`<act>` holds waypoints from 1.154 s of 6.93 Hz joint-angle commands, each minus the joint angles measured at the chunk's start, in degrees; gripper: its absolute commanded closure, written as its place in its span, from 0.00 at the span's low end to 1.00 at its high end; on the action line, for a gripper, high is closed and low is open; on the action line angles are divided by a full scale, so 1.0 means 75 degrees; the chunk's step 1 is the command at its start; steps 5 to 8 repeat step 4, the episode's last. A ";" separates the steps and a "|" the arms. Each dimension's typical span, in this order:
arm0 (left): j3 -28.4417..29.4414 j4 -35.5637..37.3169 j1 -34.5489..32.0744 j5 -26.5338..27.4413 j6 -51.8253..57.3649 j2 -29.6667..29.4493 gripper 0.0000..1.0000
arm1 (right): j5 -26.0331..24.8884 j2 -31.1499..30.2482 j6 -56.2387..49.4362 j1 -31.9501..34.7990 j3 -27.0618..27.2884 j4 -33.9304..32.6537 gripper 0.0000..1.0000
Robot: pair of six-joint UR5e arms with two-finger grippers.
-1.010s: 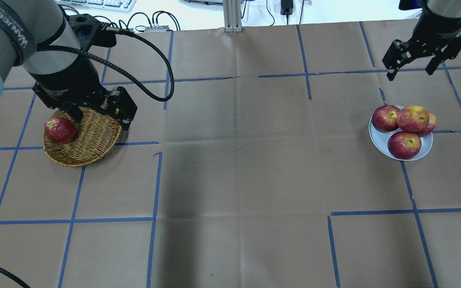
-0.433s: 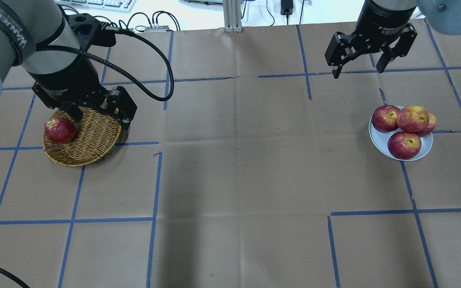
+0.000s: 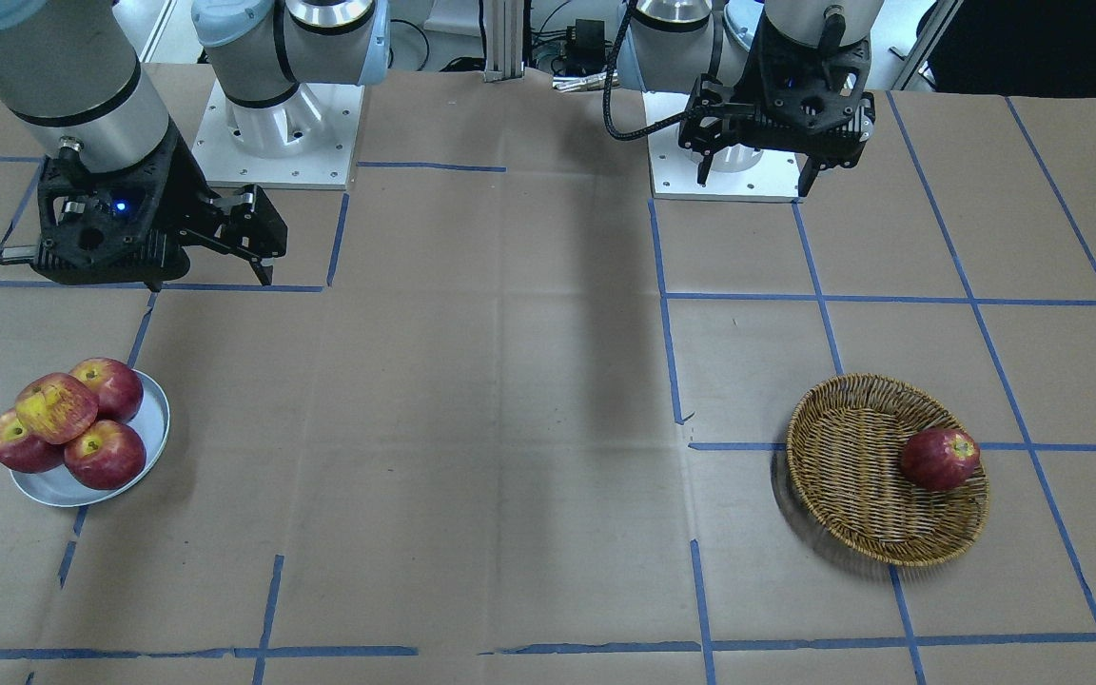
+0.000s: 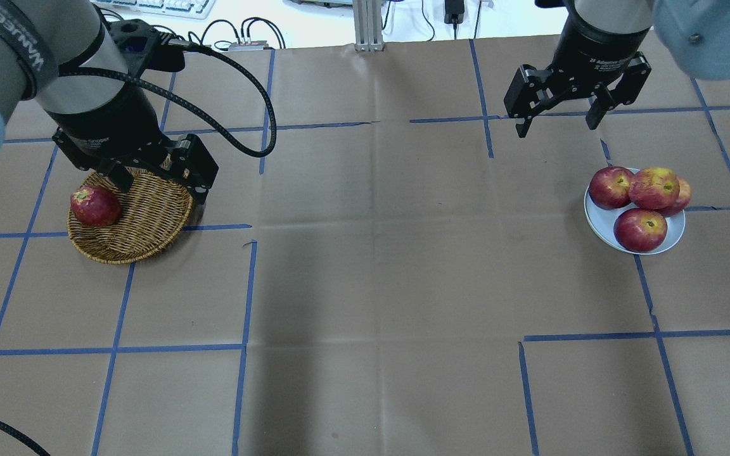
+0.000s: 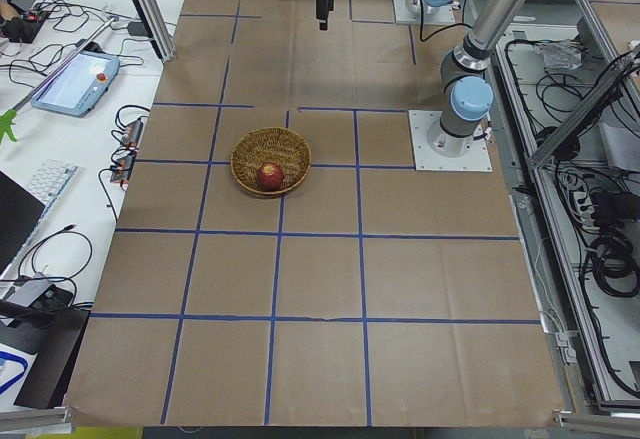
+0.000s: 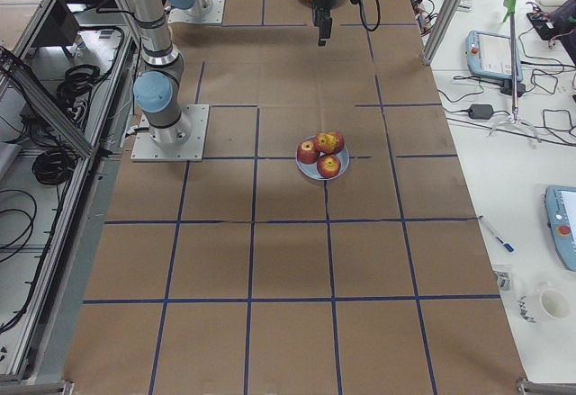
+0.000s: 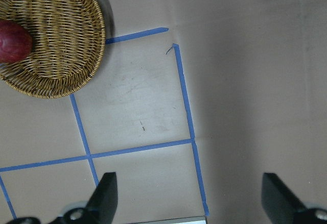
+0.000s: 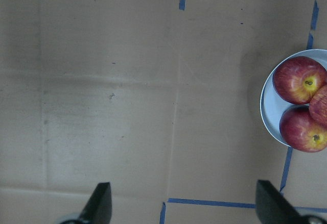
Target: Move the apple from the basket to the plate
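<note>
Black fingers (image 4: 519,126) of the right gripper (image 4: 556,128) spread wide, nothing between them. It hangs over bare table (image 4: 371,253), apart from the plate (image 4: 601,221). Left gripper (image 4: 159,185) likewise splayed and empty, held high near the basket (image 4: 143,240), not squarely over it. Pale apple (image 4: 654,188) already on the plate, perched atop three dark red apples (image 4: 640,229). One red apple (image 4: 94,206) lies in the basket, by the rim. Risk, as judged: the heap looks unsteady. A knock to the plate, or another fruit set down, could roll the pale apple off.
</note>
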 commanded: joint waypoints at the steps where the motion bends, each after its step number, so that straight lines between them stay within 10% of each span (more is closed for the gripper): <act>1: -0.0010 0.0007 -0.0005 -0.0002 -0.0001 -0.0010 0.00 | 0.0007 -0.0034 -0.0028 -0.0011 0.0064 -0.0043 0.01; 8: 0.0002 0.0019 0.0007 -0.0037 -0.0001 -0.0068 0.00 | 0.0007 -0.0046 -0.0040 -0.0011 0.0087 -0.0032 0.00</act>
